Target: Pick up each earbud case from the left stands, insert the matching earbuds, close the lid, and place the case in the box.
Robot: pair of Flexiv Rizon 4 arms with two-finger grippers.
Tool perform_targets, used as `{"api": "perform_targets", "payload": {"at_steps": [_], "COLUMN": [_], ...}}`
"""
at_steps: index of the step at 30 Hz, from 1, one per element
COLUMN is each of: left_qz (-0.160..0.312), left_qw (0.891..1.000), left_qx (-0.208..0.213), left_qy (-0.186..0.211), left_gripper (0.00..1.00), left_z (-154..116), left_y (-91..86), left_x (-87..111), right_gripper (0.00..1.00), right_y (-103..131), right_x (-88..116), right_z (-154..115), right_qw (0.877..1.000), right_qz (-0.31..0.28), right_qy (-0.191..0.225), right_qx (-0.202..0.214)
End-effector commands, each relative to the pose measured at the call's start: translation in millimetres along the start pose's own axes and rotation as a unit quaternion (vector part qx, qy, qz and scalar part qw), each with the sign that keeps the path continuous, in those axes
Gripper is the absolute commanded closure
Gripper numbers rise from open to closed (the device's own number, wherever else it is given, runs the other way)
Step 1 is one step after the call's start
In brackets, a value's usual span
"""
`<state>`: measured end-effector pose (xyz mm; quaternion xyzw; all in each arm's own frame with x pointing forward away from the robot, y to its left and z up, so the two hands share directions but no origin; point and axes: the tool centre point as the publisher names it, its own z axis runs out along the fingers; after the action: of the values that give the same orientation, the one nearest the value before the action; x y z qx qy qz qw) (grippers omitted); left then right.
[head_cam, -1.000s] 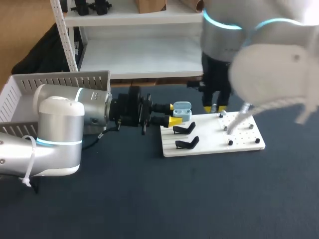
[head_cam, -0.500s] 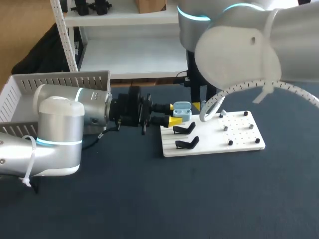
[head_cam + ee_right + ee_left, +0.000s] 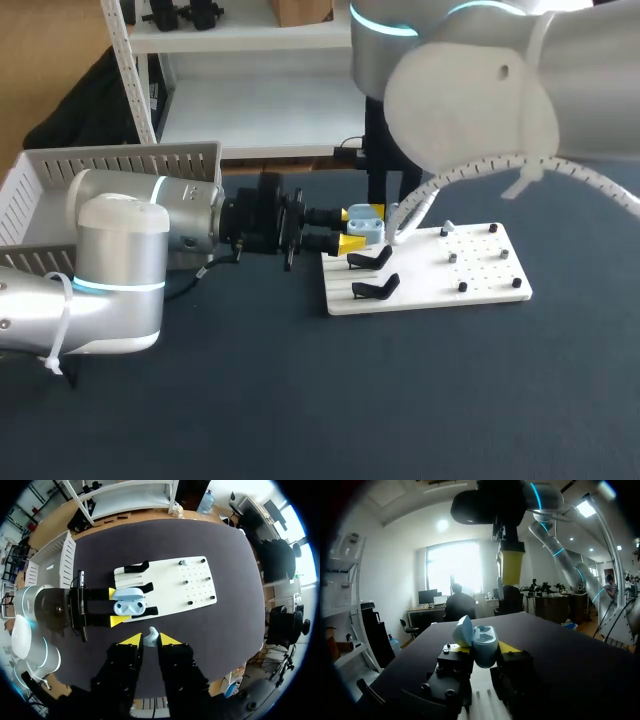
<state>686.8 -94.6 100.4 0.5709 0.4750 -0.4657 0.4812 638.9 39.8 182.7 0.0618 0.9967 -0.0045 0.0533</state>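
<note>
Box [image 3: 60,170] sitting at your far left, nothing going into it yet. Moving right, your left gripper [image 3: 353,228] is holding steady, clenched on the earbud case [image 3: 370,228] from two sides. The lid is standing open and the case is hovering over the stand end of the white board [image 3: 480,290], close by the black stands [image 3: 372,260]. Now the change: over the last second your right arm is swinging across from the dotted half of the board, and it's now hanging right above the open case. Your right gripper [image 3: 151,640] is pinching a small pale earbud [image 3: 151,633] between its yellow tips, pointing down, sitting just short of the case's wells. By the look of it, the earbud pickup is done and you're lining up the insertion, with lid closing and boxing still waiting
</note>
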Motion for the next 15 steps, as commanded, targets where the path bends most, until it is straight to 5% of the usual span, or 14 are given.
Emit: {"api": "perform_targets", "payload": {"at_steps": [1, 15], "left_qz": [0.001, 0.001], "left_qw": [1.000, 1.000], "left_qx": [0.000, 0.000], "left_qy": [-0.002, -0.002], "left_gripper": [1.00, 1.00], "left_z": [-0.1, -0.1], "left_y": [0.3, 0.3], "left_x": [0.9, 0.9], "right_gripper": [1.00, 1.00], "right_y": [8.2, 5.1], "right_x": [-1.3, -11.4], "right_z": [-0.4, 6.4], "right_qw": [1.000, 0.998], "right_qz": [0.017, 0.065], "right_qy": [0.001, -0.017], "right_qx": [0.013, 0.001]}}
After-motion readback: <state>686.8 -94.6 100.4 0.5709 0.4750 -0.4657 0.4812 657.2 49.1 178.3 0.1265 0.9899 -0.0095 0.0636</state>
